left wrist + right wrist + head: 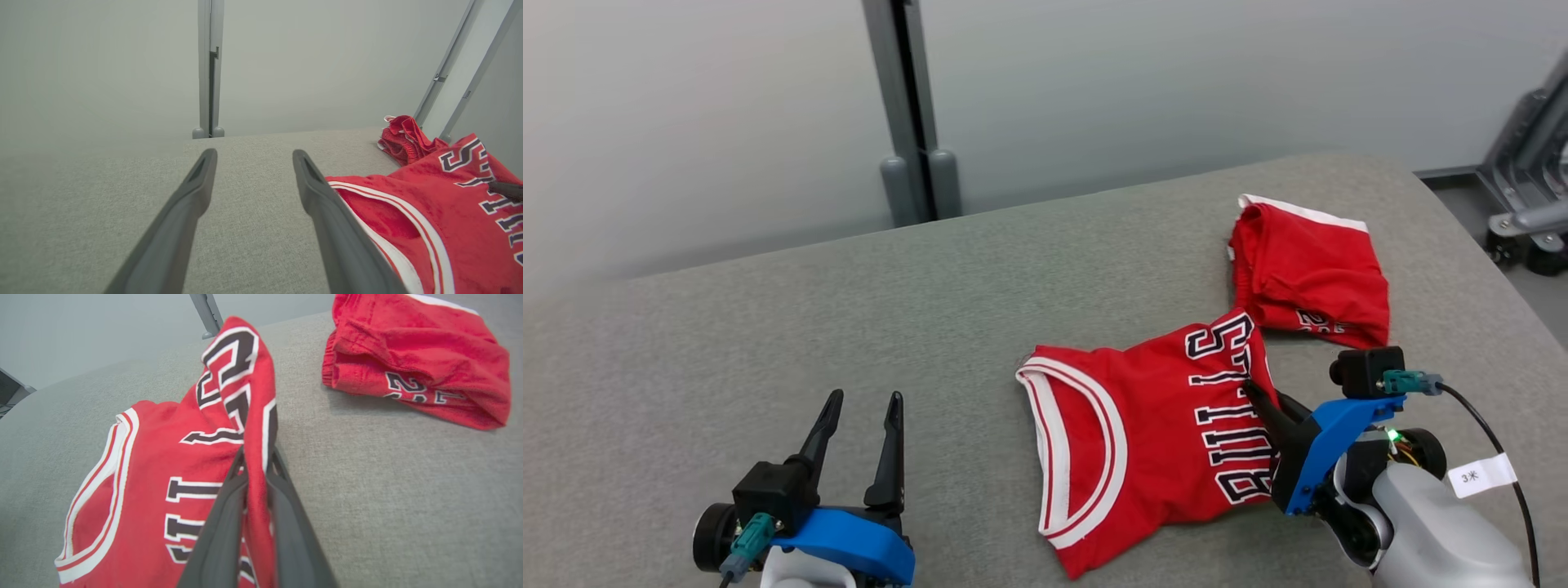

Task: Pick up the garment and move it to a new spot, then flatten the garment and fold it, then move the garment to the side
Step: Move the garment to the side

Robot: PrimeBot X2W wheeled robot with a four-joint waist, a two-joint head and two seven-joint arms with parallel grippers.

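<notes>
The garment (1152, 441) is a red jersey with white trim and dark lettering, lying partly folded on the grey padded table (768, 327). My right gripper (1250, 390) is shut on a ridge of its cloth near the lettering, at the jersey's right side. In the right wrist view the garment (245, 416) rises as a pinched fold between the two dark fingers (220, 522) of my right gripper (255, 461). My left gripper (862, 400) stands open and holds nothing, well to the left of the jersey. The left wrist view has the left gripper (253, 157) over bare table, with the garment (429, 204) at its right.
Red shorts (1307, 273) lie bunched at the table's far right, just beyond the jersey, also seen as red shorts (412, 355) and red shorts (402, 136). A grey post (911, 106) stands behind the table. A metal frame with wheels (1527, 188) is off the right edge.
</notes>
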